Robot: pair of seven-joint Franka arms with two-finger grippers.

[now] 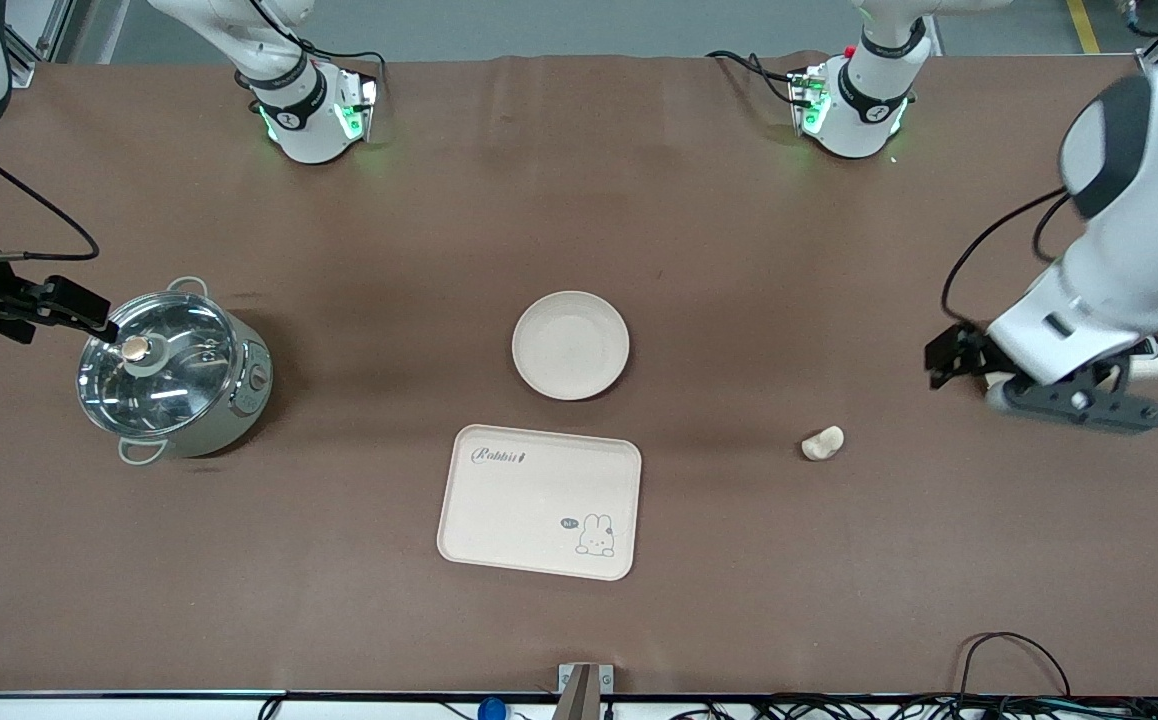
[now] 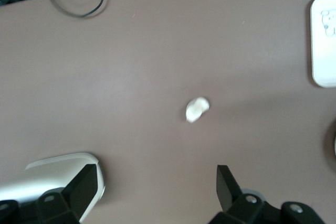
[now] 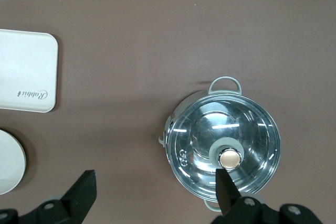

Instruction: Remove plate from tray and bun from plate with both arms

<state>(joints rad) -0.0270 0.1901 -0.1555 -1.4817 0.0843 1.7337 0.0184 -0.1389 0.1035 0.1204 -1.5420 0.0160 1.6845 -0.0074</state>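
Both hands gape empty: left hand point(image 1: 954, 368) near the bun point(image 1: 823, 442), right hand point(image 1: 64, 305) over the pot point(image 1: 175, 372); plate point(image 1: 570, 345) lies off the tray point(image 1: 539, 500).

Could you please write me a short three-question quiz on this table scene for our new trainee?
1. True or false: the round cream-beige plate lies on the rectangular cream-beige "Rabbit" tray.
2. Multiple choice: the small pale bun lies (A) on the plate, (B) on the tray, (C) on the bare brown table.
3. Fill in: the right gripper hangs over the lidded steel ____.

Key
1. False: the plate rests on the table, apart from the tray and farther from the front camera.
2. C, toward the left arm's end, where the left gripper hangs with open fingers.
3. Pot; the right gripper's fingers are open too.
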